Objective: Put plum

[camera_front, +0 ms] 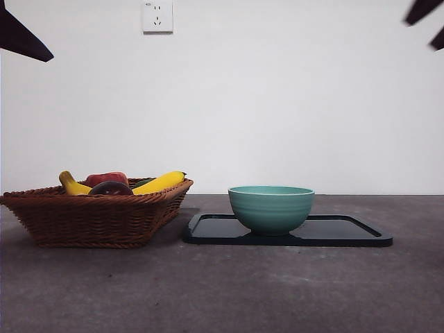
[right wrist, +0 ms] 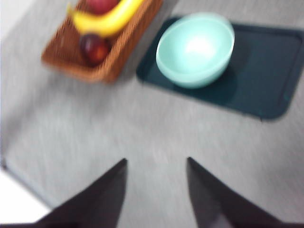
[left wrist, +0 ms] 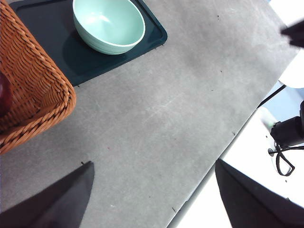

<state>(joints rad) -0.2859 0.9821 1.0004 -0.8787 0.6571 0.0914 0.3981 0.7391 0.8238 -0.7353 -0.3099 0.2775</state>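
Plain white wall [camera_front: 277, 104], white power socket [camera_front: 157, 16] high up, grey matte tabletop [camera_front: 222, 291]

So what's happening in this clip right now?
Nothing is being handled yet. The plum lies in the wicker basket with the bananas and a red fruit. The teal bowl stands empty on the dark tray beside it. The left tool and right tool hang open above the table, holding nothing.

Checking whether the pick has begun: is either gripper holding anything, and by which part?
Nothing is held. The left gripper and right gripper are open and empty; the plum lies in the basket.
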